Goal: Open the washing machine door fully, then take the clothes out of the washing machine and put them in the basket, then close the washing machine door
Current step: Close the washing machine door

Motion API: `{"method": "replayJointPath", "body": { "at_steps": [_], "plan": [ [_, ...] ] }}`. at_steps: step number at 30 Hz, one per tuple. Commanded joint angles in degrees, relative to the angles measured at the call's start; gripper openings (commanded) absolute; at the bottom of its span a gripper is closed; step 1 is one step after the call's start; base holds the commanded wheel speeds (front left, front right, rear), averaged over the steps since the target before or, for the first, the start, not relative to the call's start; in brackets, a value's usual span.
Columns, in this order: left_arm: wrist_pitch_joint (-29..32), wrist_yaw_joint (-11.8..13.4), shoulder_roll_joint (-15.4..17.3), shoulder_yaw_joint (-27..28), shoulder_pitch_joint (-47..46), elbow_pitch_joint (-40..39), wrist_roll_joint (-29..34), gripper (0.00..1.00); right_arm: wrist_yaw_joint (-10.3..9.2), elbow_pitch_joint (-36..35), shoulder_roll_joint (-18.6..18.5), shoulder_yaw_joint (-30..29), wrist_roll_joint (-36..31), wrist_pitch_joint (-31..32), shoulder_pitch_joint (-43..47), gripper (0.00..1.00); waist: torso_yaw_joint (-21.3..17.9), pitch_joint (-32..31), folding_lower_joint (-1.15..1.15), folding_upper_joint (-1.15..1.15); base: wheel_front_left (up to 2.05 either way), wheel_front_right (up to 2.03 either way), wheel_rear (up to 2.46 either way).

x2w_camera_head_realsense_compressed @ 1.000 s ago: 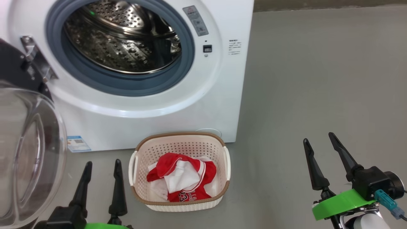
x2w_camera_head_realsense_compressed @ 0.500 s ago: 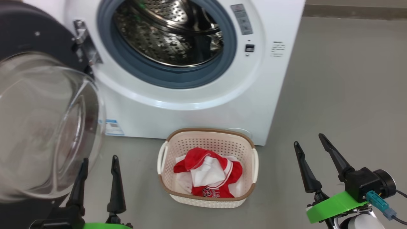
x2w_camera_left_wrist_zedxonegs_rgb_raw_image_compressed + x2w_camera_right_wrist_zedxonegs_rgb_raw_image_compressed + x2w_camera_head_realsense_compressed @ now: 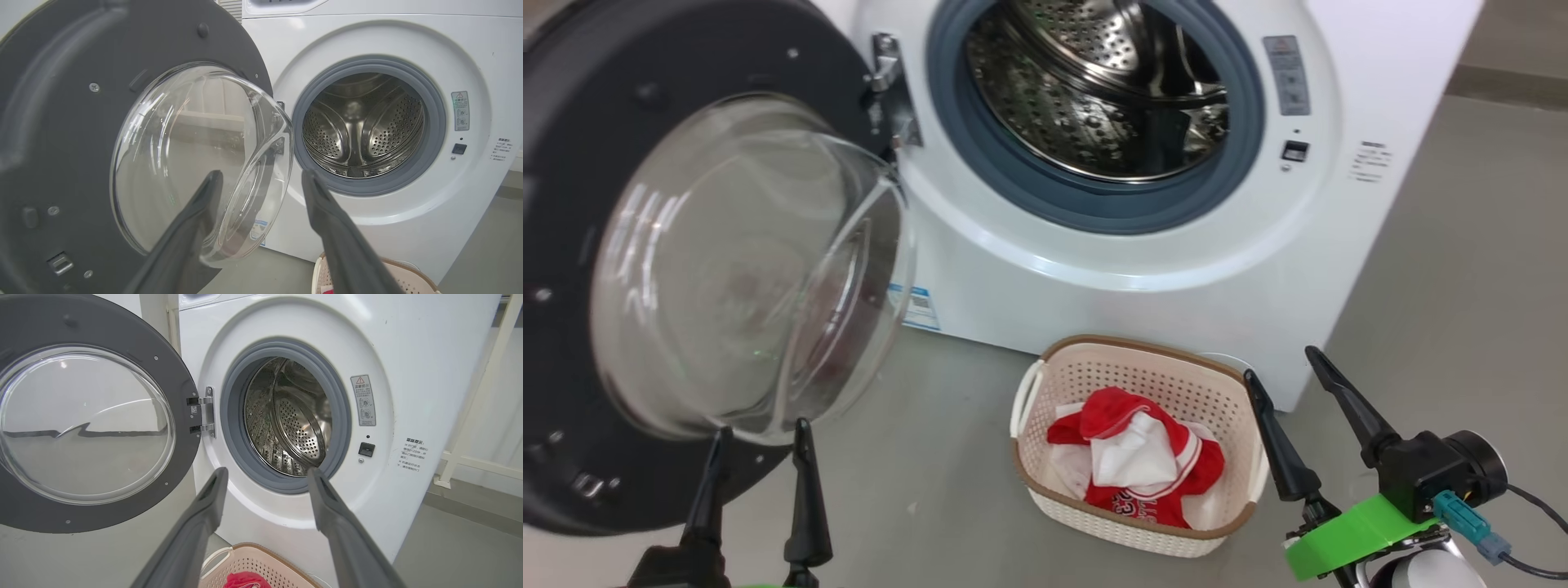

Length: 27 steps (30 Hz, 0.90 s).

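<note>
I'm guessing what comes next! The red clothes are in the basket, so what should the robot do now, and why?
Probably reach the open left gripper to the washing machine door and start swinging it shut: the drum looks empty, the clothes lie in the basket, and the door stands wide open.

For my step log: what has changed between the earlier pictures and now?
The head view swung toward the robot's left, showing more of the washing machine door; no thing itself moved. Left gripper and right gripper stay open and empty; the clothes stay in the basket.
</note>
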Motion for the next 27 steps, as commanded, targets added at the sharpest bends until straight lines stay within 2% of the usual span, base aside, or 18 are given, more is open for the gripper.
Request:
{"method": "replayJointPath", "body": {
  "at_steps": [1,12,21,22,23,24,27],
  "plan": [
    [0.51,0.55,1.19,2.41,-0.68,-2.14,0.78,1.00,0.02,-1.76,-0.28,1.57,0.48,-0.36,-1.85,1.00,3.55,-1.17,0.00,0.00,0.00,0.00,0.00],
    [1.10,1.90,1.39,2.72,0.58,-3.71,0.98,1.00,0.02,-2.16,-0.18,2.74,0.32,-0.36,-1.80,1.00,8.45,-1.13,0.00,0.00,0.00,0.00,0.00],
    [0.31,3.11,1.37,3.18,1.40,-3.85,1.19,1.00,0.02,-1.81,-0.79,3.70,0.40,-0.36,-2.37,1.00,9.24,-0.37,0.00,0.00,0.00,0.00,0.00],
    [0.28,3.20,1.37,3.12,1.43,-3.81,1.29,0.80,0.02,-1.71,-0.79,3.74,0.41,-0.36,-2.37,1.00,9.23,-0.35,0.00,0.00,0.00,0.00,0.00],
    [0.21,3.25,1.40,3.06,1.41,-3.78,1.36,0.31,0.02,-1.62,-0.79,3.79,0.45,-0.36,-2.38,1.00,9.21,-0.36,0.00,0.00,0.00,0.00,0.00],
    [0.08,3.28,1.47,3.05,1.30,-3.75,1.43,0.00,0.02,-1.54,-0.77,3.84,0.52,-0.36,-2.37,1.00,9.17,-0.40,0.00,0.00,0.00,0.00,0.00],
    [-0.57,3.56,1.84,3.74,0.75,-4.08,1.43,0.00,0.02,-1.34,-0.62,3.94,0.71,-0.36,-2.13,1.00,8.86,-0.64,0.00,0.00,0.00,0.00,0.00]
  ]
}}
